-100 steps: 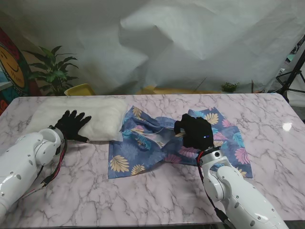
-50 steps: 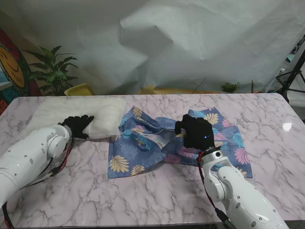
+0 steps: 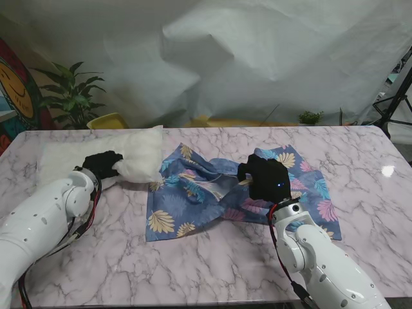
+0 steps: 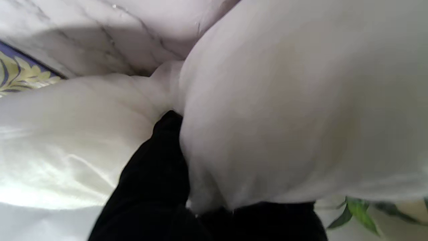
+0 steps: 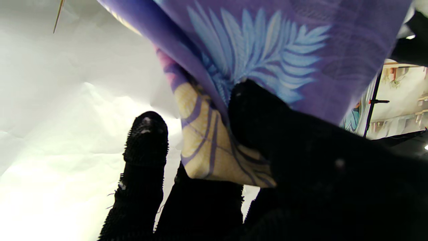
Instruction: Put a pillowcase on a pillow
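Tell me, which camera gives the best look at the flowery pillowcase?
The stand view: it shows the whole pillowcase spread on the marble table, the right hand pinching it. The right wrist view shows only a close fold between the fingers. The left wrist view catches just a corner beside the pillow.

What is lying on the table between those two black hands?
In the stand view, between the left hand and right hand lie the pillow's bunched end, then the rumpled pillowcase.
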Controlling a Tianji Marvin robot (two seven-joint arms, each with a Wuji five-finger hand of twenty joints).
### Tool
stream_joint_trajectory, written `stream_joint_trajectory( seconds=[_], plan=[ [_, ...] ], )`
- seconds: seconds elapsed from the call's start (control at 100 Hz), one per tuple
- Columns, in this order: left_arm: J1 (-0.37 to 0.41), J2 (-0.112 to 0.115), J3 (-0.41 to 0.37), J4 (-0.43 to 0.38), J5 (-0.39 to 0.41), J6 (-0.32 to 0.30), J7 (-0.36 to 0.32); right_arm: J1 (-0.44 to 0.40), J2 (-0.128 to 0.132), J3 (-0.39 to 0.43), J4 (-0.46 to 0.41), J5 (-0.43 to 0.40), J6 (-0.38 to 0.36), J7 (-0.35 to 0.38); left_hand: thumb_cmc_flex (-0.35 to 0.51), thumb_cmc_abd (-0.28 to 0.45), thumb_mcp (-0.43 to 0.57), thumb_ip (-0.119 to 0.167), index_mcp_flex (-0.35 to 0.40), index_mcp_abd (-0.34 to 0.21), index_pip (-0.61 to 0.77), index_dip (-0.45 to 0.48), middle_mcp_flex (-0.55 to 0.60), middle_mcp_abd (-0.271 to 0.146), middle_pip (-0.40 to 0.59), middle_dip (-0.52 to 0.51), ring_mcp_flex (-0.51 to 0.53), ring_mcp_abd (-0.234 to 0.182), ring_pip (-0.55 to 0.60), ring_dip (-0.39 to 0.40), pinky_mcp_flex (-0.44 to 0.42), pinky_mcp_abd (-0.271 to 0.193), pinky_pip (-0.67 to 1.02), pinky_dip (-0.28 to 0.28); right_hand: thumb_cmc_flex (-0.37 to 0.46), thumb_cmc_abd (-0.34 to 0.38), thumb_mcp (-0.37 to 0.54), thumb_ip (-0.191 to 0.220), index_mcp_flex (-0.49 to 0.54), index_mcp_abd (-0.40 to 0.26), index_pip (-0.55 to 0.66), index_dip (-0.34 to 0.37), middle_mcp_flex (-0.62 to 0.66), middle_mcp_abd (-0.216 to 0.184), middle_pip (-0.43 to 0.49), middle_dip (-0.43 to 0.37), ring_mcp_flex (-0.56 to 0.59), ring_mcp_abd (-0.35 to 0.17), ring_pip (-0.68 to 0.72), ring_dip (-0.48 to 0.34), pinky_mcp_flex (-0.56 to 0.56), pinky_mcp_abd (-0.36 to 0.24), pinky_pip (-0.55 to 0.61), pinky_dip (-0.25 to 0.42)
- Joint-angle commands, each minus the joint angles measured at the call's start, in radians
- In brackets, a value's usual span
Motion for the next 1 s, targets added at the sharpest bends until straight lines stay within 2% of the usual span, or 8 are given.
stream_joint_trajectory(
  seconds=[0.0,0.08,0.2,0.48,0.73,0.85,0.94,0.99],
  plan=[
    [0.006,0.004,0.031,0.024,0.032,-0.043,0.050,-0.005,0.001,0.000,-0.006,-0.001,0.003,0.002,0.134,0.101,0.225,0.018,0.157,-0.033,0.300,0.187,0.297,-0.022,-0.030,-0.101,0.125,0.055,-0.113,-0.183,0.156,-0.063,0.068,-0.028,-0.019,-0.007,0.030,-0.023,0.013,-0.057,0.026,0.011,0.018,-0.017,0.023,0.000,0.027,-0.002,0.044,0.022,-0.006,-0.004,0.001,-0.001],
    [0.034,0.010,-0.033,-0.014,0.071,-0.083,0.075,-0.003,0.001,0.000,-0.005,0.000,0.003,0.002,0.135,0.058,0.293,-0.001,0.185,-0.054,0.354,0.308,0.395,-0.053,0.062,-0.012,0.178,0.023,-0.001,-0.137,0.210,-0.115,0.121,-0.042,-0.019,-0.005,0.030,-0.023,0.013,-0.057,0.026,0.010,0.018,-0.017,0.022,0.000,0.027,-0.002,0.044,0.023,-0.006,-0.003,0.001,-0.001],
    [0.076,0.009,-0.119,-0.073,0.105,-0.143,0.123,-0.005,0.001,0.001,-0.008,0.000,0.004,0.010,0.135,0.036,0.337,-0.016,0.198,-0.105,0.416,0.463,0.400,-0.093,0.174,0.144,0.166,0.020,0.139,0.016,0.179,-0.175,0.258,0.043,-0.020,-0.002,0.029,-0.023,0.012,-0.056,0.024,0.008,0.019,-0.017,0.021,0.000,0.027,-0.002,0.043,0.024,-0.007,-0.003,0.001,-0.001],
    [0.154,-0.010,-0.248,-0.216,0.174,-0.181,0.295,-0.007,0.002,0.003,-0.014,0.001,0.007,0.023,0.135,0.024,0.346,-0.020,0.207,-0.117,0.413,0.499,0.404,-0.111,0.182,0.219,0.148,0.001,0.141,0.085,0.134,-0.177,0.254,0.070,-0.019,0.003,0.026,-0.022,0.011,-0.054,0.021,0.006,0.022,-0.014,0.016,-0.003,0.028,0.001,0.039,0.025,-0.007,-0.003,0.000,-0.001],
    [0.166,-0.036,-0.222,-0.306,0.194,-0.302,0.422,0.000,0.002,-0.005,-0.007,0.000,0.003,0.019,0.135,0.023,0.339,-0.018,0.215,-0.128,0.412,0.499,0.411,-0.136,0.176,0.236,0.152,-0.014,0.114,0.117,0.124,-0.179,0.235,0.077,-0.019,0.004,0.025,-0.021,0.011,-0.054,0.021,0.005,0.023,-0.014,0.015,-0.002,0.028,0.002,0.038,0.026,-0.008,-0.003,-0.001,-0.002],
    [0.157,-0.032,-0.188,-0.331,0.209,-0.420,0.402,-0.001,0.002,-0.004,-0.007,0.000,0.004,0.017,0.130,0.015,0.348,-0.014,0.228,-0.144,0.421,0.503,0.426,-0.156,0.175,0.245,0.168,-0.032,0.090,0.138,0.122,-0.182,0.222,0.081,-0.020,0.004,0.025,-0.021,0.011,-0.055,0.021,0.005,0.023,-0.014,0.014,-0.002,0.028,0.002,0.038,0.027,-0.008,-0.002,-0.002,-0.002],
    [0.153,-0.027,-0.190,-0.343,0.199,-0.510,0.310,-0.005,0.001,0.000,-0.010,0.001,0.007,0.017,0.096,-0.020,0.436,-0.023,0.258,-0.156,0.441,0.514,0.445,-0.180,0.185,0.247,0.189,-0.038,0.056,0.165,0.121,-0.179,0.206,0.090,-0.019,0.004,0.025,-0.021,0.011,-0.054,0.022,0.005,0.023,-0.014,0.014,-0.001,0.028,0.002,0.037,0.027,-0.008,-0.002,-0.002,-0.002],
    [0.154,-0.022,-0.198,-0.352,0.191,-0.552,0.253,-0.007,0.001,0.003,-0.012,0.000,0.010,0.017,0.077,-0.100,0.554,-0.060,0.316,-0.172,0.483,0.546,0.466,-0.221,0.215,0.240,0.209,-0.031,0.026,0.186,0.111,-0.139,0.211,0.003,-0.020,0.006,0.024,-0.021,0.010,-0.054,0.021,0.005,0.023,-0.014,0.014,-0.001,0.029,0.003,0.037,0.027,-0.009,-0.002,-0.003,-0.003]
  ],
)
